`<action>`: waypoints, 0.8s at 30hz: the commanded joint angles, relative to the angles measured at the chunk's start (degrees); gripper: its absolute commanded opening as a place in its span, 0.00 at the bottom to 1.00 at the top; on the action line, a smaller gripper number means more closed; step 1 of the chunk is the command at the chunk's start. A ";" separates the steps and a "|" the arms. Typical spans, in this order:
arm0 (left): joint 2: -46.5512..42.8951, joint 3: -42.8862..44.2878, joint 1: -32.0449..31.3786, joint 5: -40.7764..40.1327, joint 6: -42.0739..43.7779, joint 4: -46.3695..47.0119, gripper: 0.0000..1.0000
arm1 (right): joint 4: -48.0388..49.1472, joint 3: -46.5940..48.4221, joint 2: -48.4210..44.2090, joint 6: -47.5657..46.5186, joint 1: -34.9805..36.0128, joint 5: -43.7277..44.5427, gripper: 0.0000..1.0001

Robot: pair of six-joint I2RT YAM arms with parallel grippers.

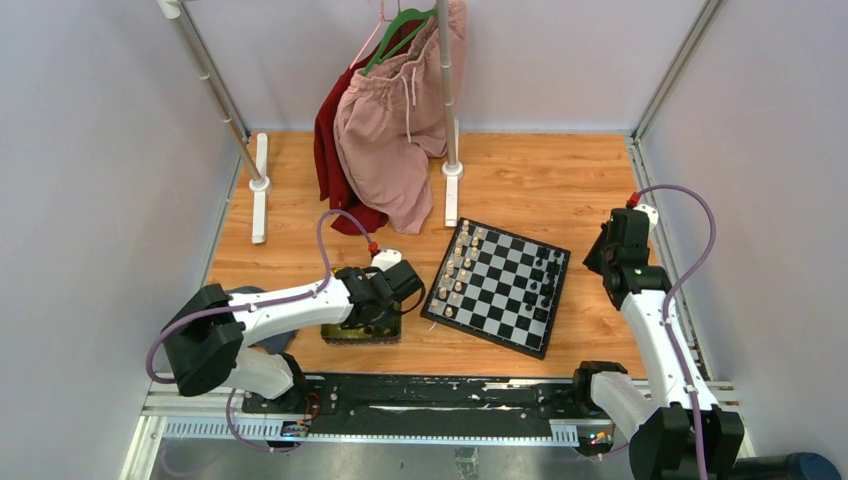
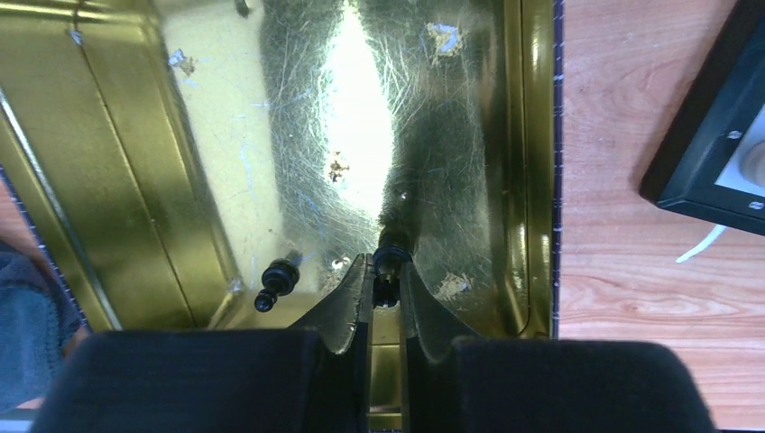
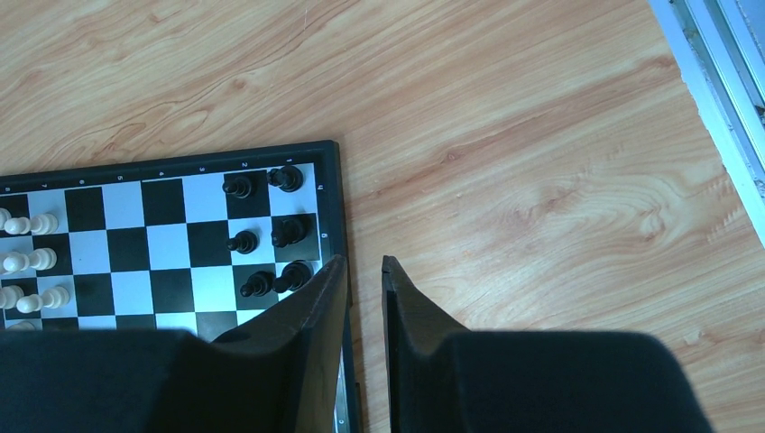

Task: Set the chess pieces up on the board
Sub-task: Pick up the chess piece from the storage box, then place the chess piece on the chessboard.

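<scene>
Left claw (image 2: 385,272) is seen pinched shut on a black chess piece (image 2: 391,256) at the floor of the tray (image 2: 135,180), a second piece (image 2: 276,283) is seen standing upright just beside it, and the board (image 1: 497,285) is found to the tray's right, between both arms.

Left claw (image 1: 368,318) over yellow-green tray (image 1: 336,337)
</scene>
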 commanded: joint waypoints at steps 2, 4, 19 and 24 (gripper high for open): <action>-2.89 6.06 0.42 -3.21 3.29 -6.34 0.00 | -1.51 1.71 -1.52 -0.92 0.83 2.33 0.26; -4.57 8.71 0.42 -3.76 5.32 -8.30 0.00 | -1.75 2.05 -1.74 -1.05 0.83 2.56 0.26; 3.24 32.85 -10.33 4.53 24.99 -9.18 0.00 | -3.99 4.86 -3.05 -0.27 0.74 6.10 0.26; 13.67 41.24 -18.63 4.10 29.46 -8.57 0.00 | -4.29 4.86 -3.07 0.48 0.05 7.25 0.26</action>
